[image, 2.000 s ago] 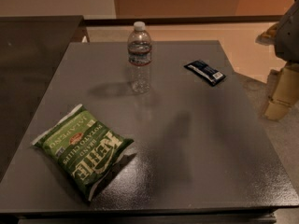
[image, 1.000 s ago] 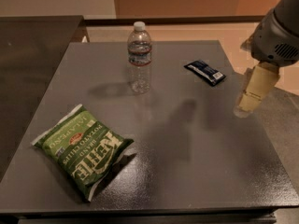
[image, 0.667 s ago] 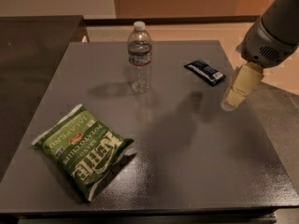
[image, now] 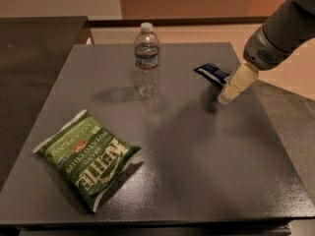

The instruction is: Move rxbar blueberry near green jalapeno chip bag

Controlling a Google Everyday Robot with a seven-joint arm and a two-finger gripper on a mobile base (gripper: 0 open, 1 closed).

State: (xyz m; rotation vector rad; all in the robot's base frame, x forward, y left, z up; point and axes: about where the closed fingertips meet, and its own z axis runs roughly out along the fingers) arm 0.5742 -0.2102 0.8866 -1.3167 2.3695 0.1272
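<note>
1. The rxbar blueberry (image: 209,71) is noted lying flat at the far right of the table (image: 197,156), angled. Its right end is partly hidden behind the gripper.
2. The gripper (image: 229,95) is seen at the bar's right end, its pale tip low over the table just in front of the wrapper. Contact with the bar cannot be confirmed. Whether the gripper is open or closed cannot be told.
3. Change recorded: two seconds ago the gripper was held off the table's right edge, well apart from the bar. It has since been brought leftward and inward to the bar. The bar itself has not been shifted.
4. A water bottle (image: 147,60) is seen upright to the left of the bar, unmoved.
5. The green jalapeno chip bag (image: 88,159) is found at the near left of the table, well apart from the bar, unmoved.
6. Judgement: the approach is nearly finished and no grasp is yet made. The whole carry across the table, in front of the bottle, is still to be done.
</note>
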